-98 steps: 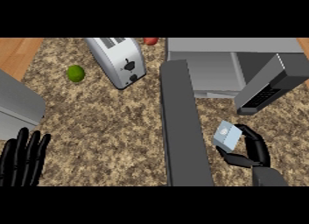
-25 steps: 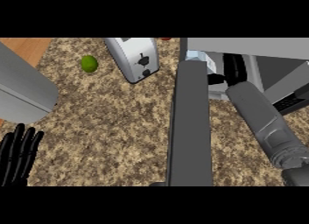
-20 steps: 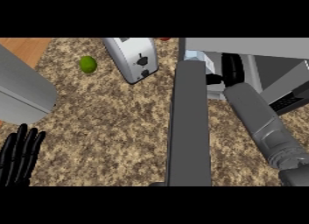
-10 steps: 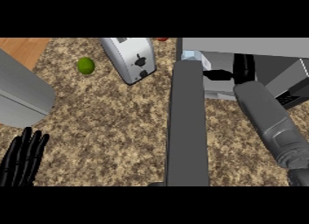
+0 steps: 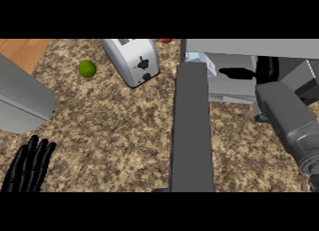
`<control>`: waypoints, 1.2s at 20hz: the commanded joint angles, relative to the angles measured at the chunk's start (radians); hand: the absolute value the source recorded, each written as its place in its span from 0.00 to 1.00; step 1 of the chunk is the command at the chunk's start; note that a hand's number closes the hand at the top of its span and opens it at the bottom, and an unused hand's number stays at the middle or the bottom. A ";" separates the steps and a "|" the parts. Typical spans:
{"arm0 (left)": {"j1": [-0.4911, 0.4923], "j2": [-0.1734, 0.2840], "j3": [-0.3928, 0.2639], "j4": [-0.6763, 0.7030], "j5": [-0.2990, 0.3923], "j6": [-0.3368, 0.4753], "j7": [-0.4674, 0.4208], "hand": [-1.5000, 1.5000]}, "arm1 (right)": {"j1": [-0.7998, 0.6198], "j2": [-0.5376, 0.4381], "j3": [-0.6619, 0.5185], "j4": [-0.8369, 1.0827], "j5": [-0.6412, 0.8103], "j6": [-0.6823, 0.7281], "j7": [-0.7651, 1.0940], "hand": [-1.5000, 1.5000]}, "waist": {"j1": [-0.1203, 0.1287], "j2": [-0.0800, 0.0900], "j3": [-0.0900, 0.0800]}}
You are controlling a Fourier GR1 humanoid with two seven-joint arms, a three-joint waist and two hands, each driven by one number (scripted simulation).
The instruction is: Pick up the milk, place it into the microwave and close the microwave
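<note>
My left hand (image 5: 28,164) rests at the counter's (image 5: 115,131) front-left corner, fingers straight and up, holding nothing. Just behind it, along the left edge, sits a big grey box-shaped appliance (image 5: 15,99), tilted. Further back, near the back edge, a green lime (image 5: 87,68) lies on the speckled top, w/ a silver toaster (image 5: 132,61) just beside it to the right, slanted, slots facing up-left. A bit of something red (image 5: 165,40) shows at the back edge right of the toaster.

Mid-counter, the microwave's open door (image 5: 192,131) runs front to back as a long dark grey slab. Right of it is the microwave (image 5: 255,67), cavity open. The milk (image 5: 196,58) is inside, at the cavity's left-back corner, just beside the door's hinge end; only a pale blue-white bit shows.

My right forearm (image 5: 292,124) reaches in from the front-right, and my right hand (image 5: 251,72) is inside the cavity, fingers spread and relaxed, apart from the milk, gripping nothing.
</note>
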 commanded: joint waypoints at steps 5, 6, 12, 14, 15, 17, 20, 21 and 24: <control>-0.005 -0.011 -0.002 0.010 -0.004 0.011 0.004 0.00 | 0.077 0.006 -0.053 -0.005 -0.058 0.152 -0.107 0.00 | -0.019 -0.006 -0.001; 0.028 -0.013 -0.012 -0.036 -0.007 0.017 0.020 0.00 | 0.052 -0.011 -0.054 -0.015 -0.065 0.224 -0.087 0.00 | -0.026 -0.014 -0.001; 0.016 -0.016 -0.057 -0.019 -0.031 0.012 0.032 0.00 | 0.097 -0.019 -0.081 -0.019 -0.097 0.291 -0.112 0.00 | -0.038 -0.015 -0.001; 0.040 -0.025 -0.077 -0.002 -0.034 0.012 -0.013 0.00 | 0.125 0.006 -0.078 -0.007 -0.096 0.309 -0.126 0.00 | -0.034 -0.015 -0.002; 0.050 -0.037 -0.090 -0.015 -0.052 0.032 0.006 0.00 | 0.174 0.004 -0.086 -0.016 -0.111 0.368 -0.167 0.00 | -0.046 -0.019 -0.002; 0.049 -0.033 -0.095 0.006 -0.074 0.033 -0.022 0.00 | 0.145 -0.011 -0.081 -0.032 -0.118 0.463 -0.123 0.00 | -0.055 -0.025 -0.002; 0.054 -0.037 -0.109 -0.033 -0.063 0.037 0.004 0.00 | 0.182 0.025 -0.068 -0.045 -0.118 0.484 -0.123 0.00 | -0.062 -0.029 -0.003; 0.079 -0.018 -0.059 -0.028 -0.021 0.021 -0.035 0.00 | 0.220 0.025 -0.075 -0.047 -0.124 0.461 -0.147 0.00 | -0.060 -0.028 -0.003; 0.057 -0.026 -0.087 -0.058 -0.048 0.035 0.035 0.00 | 0.279 0.024 -0.072 -0.030 -0.118 0.466 -0.168 0.00 | -0.059 -0.025 -0.002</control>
